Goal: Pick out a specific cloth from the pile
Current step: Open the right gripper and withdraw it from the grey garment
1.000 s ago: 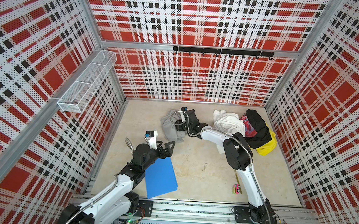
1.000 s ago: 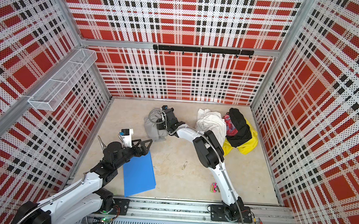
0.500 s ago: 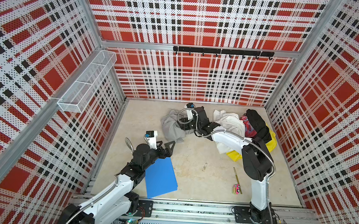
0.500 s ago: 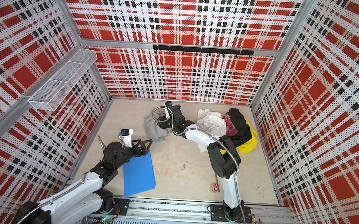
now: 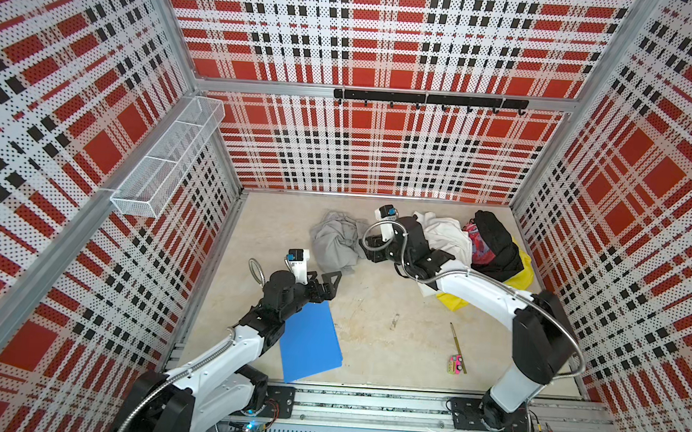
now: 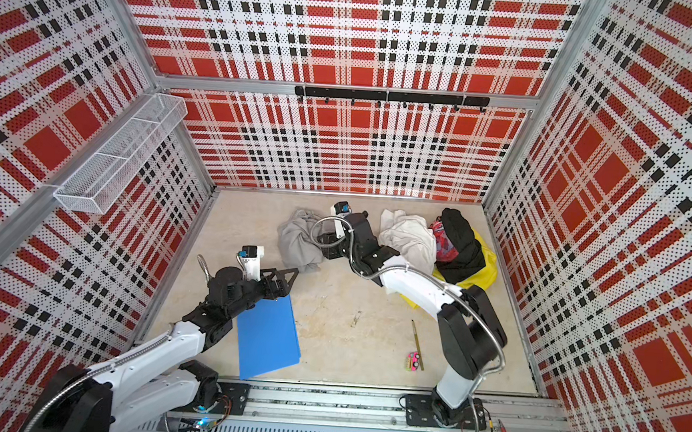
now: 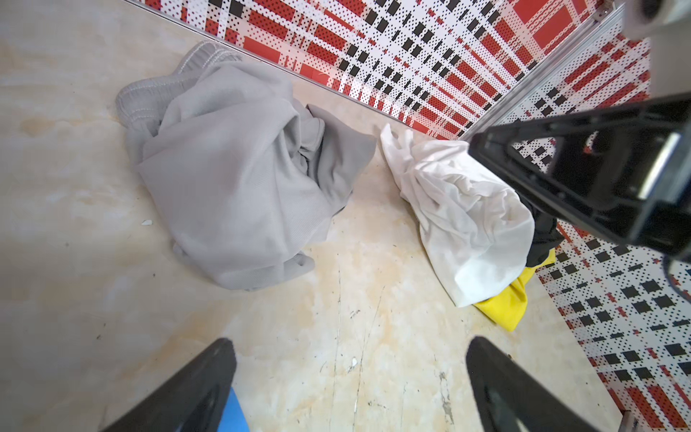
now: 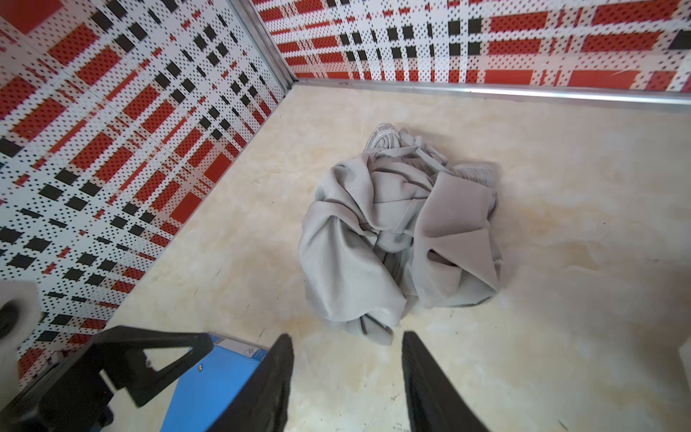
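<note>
The right gripper [image 8: 347,336] hangs low over the floor with its two black fingers [image 8: 276,374] spread partway and nothing between them. The grey cloth [image 8: 392,239] lies crumpled in a mound straight ahead of those fingertips, its nearest fold right at the tips; from where I stand I can't say whether they touch it. In both top views the cloth [image 5: 336,245] sits by itself on the pale floor [image 5: 392,303], apart from the pile [image 5: 488,248], which lies behind the right gripper [image 5: 366,248] alongside its wrist: a white garment [image 5: 447,236] nearest the arm, then a black one [image 5: 494,244] with a bit of pink-red tucked in, and yellow fabric [image 5: 521,275] poking out underneath. The left gripper [image 5: 333,285] hovers with its jaws spread wide and empty; the cloth [image 7: 239,175] is ahead of it and a little to one side, near but not touching. A blue board [image 5: 310,344] lies flat on the floor just behind and beneath the left gripper's fingers [image 7: 202,385].
</note>
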You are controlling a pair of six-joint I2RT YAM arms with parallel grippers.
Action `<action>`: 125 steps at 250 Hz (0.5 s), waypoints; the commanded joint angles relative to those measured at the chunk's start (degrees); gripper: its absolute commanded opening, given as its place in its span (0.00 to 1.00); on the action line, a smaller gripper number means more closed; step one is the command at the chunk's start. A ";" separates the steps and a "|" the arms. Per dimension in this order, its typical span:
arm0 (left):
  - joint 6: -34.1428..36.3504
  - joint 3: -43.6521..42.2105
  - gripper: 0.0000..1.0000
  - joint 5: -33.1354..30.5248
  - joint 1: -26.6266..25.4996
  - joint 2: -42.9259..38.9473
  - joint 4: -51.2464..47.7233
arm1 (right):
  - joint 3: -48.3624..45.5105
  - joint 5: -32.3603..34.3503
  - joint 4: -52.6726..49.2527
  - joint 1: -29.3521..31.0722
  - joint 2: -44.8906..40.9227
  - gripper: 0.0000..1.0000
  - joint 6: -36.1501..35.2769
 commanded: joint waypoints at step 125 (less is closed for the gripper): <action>7.65 5.39 0.99 -4.74 -1.77 -7.97 -4.36 | -30.40 12.31 -7.53 -7.01 -51.02 1.00 -7.62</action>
